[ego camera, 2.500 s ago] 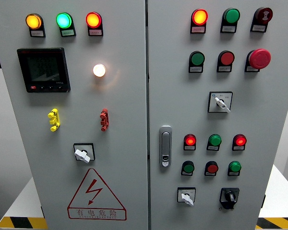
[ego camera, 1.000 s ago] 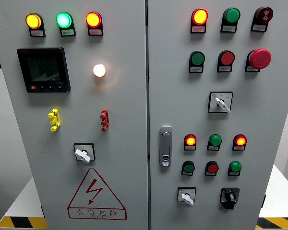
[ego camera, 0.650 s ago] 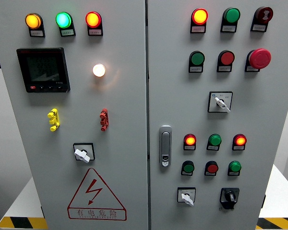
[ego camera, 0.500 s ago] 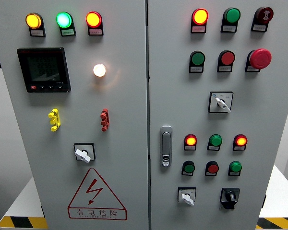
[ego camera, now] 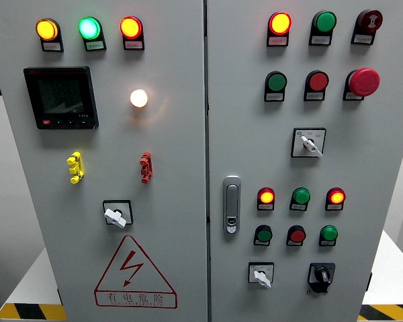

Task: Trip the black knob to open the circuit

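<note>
**Clerk:** Item one, the task's thing?

**Keeper:** Small black rotary knob on a black square plate, lower right corner of the right-hand grey steel cabinet door, bottom row, just right of a white-handled selector switch on a white square plate. Set low and at the end of the row, likely so a reach from the right meets it without crossing the lamps.

**Clerk:** Orientation?

**Keeper:** Face-on to the camera, spindle pointing out of the door toward us. Its grip bar reads as roughly upright, long axis near vertical, perhaps leaning slightly (the knob is small and dark against its plate, so I would not swear to the lean).

**Clerk:** Neighbours?

**Keeper:** Directly above, a row of three small dark-rimmed push buttons, the green one nearest; above those, three lamps, the lit red one over the knob's column. Chrome recessed door latch at the door's left edge, well apart. Red mushroom-head emergency button high on the same door, kept prominent by its size.

**Clerk:** Hands?

**Keeper:** None entered. Neither the left nor the right hand shows, so whether fingers are apart or together cannot be told. Knob untouched; by my judgement the trip is not yet begun.
</note>
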`<state>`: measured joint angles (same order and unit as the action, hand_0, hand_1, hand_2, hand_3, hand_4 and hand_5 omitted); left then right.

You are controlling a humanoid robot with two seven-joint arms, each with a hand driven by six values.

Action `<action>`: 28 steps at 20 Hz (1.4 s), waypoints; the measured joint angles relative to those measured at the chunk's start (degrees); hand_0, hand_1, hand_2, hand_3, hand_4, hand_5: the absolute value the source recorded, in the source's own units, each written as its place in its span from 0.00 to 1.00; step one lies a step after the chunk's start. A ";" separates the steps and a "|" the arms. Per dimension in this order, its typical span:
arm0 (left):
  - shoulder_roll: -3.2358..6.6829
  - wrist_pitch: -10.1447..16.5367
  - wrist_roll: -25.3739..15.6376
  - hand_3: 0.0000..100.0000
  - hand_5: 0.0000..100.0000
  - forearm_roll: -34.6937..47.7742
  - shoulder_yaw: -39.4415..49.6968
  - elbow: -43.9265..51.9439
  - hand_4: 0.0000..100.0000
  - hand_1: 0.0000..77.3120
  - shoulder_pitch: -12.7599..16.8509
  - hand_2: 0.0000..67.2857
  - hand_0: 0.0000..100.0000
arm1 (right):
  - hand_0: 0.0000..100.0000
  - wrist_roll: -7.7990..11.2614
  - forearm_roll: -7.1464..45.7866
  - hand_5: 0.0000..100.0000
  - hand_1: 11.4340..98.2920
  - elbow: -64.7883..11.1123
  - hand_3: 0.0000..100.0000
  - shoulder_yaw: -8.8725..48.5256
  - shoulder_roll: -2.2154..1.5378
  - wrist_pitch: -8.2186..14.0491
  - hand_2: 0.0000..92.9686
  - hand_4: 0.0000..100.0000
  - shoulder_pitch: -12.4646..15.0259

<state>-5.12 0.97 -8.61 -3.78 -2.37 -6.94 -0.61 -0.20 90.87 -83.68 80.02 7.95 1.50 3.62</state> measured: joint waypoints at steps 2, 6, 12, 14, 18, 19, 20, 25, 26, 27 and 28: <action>0.02 0.00 0.00 0.21 0.01 0.00 0.00 0.00 0.07 0.04 -0.01 0.19 0.00 | 0.53 -0.61 0.00 0.85 0.54 -0.63 0.72 0.53 0.05 0.03 0.01 0.80 -1.63; 0.02 0.00 0.00 0.21 0.01 0.00 0.00 0.00 0.07 0.04 -0.01 0.19 0.00 | 0.66 -2.71 -0.07 1.00 0.56 -0.30 0.84 1.57 0.11 0.96 0.00 0.89 -7.27; -0.02 0.00 0.00 0.21 0.01 0.00 0.00 0.00 0.07 0.04 0.02 0.19 0.00 | 0.83 -3.81 -0.21 1.00 0.60 1.01 0.86 2.72 0.36 1.46 0.00 0.92 -11.64; -0.01 0.00 0.00 0.21 0.01 0.00 0.00 0.00 0.07 0.04 0.04 0.19 0.00 | 0.87 -3.84 -0.24 1.00 0.62 1.05 0.86 2.83 0.38 1.48 0.00 0.92 -11.83; 0.01 0.00 0.00 0.21 0.01 0.00 0.00 0.00 0.07 0.04 0.00 0.19 0.00 | 0.98 -3.84 -0.25 1.00 0.66 1.06 0.84 3.56 0.38 1.50 0.00 0.90 -12.70; 0.01 0.00 0.00 0.21 0.01 0.00 0.00 0.00 0.07 0.04 0.00 0.19 0.00 | 1.00 -3.84 -0.25 1.00 0.67 1.06 0.84 3.66 0.38 1.50 0.00 0.90 -12.84; 0.01 0.00 0.00 0.21 0.01 0.00 0.00 0.00 0.07 0.04 -0.01 0.19 0.00 | 1.00 -3.89 -0.25 1.00 0.67 1.06 0.84 3.71 0.39 1.50 0.00 0.90 -12.98; 0.01 0.00 0.00 0.21 0.01 0.00 0.00 0.00 0.07 0.04 0.02 0.19 0.00 | 1.00 -4.32 -0.33 1.00 0.74 0.92 0.83 3.74 0.48 1.50 0.00 0.87 -13.70; 0.01 0.00 0.00 0.21 0.01 0.00 0.00 0.00 0.07 0.04 0.03 0.19 0.00 | 1.00 -4.40 -0.35 1.00 0.75 0.92 0.82 3.74 0.48 1.50 0.00 0.87 -13.96; 0.02 0.00 0.00 0.21 0.01 0.00 0.00 0.00 0.07 0.04 0.03 0.19 0.00 | 1.00 -4.47 -0.42 1.00 0.76 0.92 0.82 3.74 0.50 1.50 0.00 0.86 -14.22; 0.02 0.00 0.00 0.21 0.01 0.00 0.00 0.00 0.07 0.04 0.05 0.19 0.00 | 1.00 -4.51 -0.50 1.00 0.76 0.92 0.82 3.74 0.54 1.50 0.00 0.86 -14.37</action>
<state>-5.10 0.97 -8.61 -3.78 -2.37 -6.94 -0.56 -4.72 90.36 -82.76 83.76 8.49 2.99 -10.75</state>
